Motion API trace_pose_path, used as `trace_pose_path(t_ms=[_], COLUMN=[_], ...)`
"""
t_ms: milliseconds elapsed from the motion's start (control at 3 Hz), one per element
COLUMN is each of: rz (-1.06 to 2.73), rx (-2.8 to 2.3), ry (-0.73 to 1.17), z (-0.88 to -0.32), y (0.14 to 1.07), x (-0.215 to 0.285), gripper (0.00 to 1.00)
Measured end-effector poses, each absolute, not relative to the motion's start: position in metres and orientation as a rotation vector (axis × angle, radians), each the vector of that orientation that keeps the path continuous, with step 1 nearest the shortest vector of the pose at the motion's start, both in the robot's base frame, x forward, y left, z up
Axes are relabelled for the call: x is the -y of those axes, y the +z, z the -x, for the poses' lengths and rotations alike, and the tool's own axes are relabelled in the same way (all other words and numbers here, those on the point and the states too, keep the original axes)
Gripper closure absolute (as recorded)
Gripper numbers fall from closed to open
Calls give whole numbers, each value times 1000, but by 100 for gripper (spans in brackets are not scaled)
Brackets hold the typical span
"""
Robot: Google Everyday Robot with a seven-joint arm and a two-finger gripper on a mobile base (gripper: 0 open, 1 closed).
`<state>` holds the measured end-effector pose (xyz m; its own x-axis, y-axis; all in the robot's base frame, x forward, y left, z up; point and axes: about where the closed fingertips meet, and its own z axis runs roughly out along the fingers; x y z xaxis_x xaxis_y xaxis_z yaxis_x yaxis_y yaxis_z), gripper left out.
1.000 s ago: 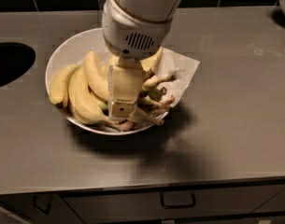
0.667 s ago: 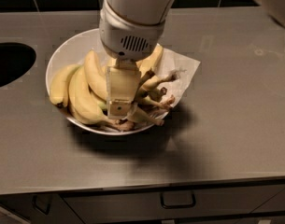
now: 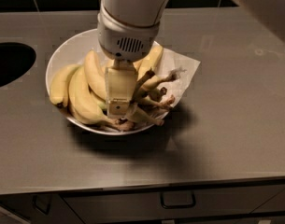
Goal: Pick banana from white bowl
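The white bowl [image 3: 62,55] stands on the grey counter and holds several yellow bananas [image 3: 81,94] with brown stems pointing to the right. A white napkin [image 3: 181,71] lies under the fruit at the bowl's right side. My gripper [image 3: 119,107] reaches straight down from the white arm into the middle of the bowl, its pale fingers among the bananas near the stems. The arm hides the bananas directly under it.
A dark round hole [image 3: 9,62] opens in the counter at the left. The counter's front edge runs along the bottom, with a drawer handle [image 3: 178,200] below it. Dark tiles line the back wall.
The arm and gripper have shifted slightly to the left over the bowl. The bananas lie as before.
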<state>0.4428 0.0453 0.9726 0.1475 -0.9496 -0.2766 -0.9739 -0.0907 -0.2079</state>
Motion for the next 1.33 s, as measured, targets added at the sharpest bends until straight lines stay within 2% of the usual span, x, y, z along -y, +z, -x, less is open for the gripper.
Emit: trace_pose_path(t_ms=[333, 1000, 1333], rz=[2093, 2071, 2028], rx=[-1850, -1868, -1931], ry=[100, 112, 133], z=[-443, -442, -439], y=[973, 969, 958], x=[-45, -43, -34], gripper=[0, 0, 12])
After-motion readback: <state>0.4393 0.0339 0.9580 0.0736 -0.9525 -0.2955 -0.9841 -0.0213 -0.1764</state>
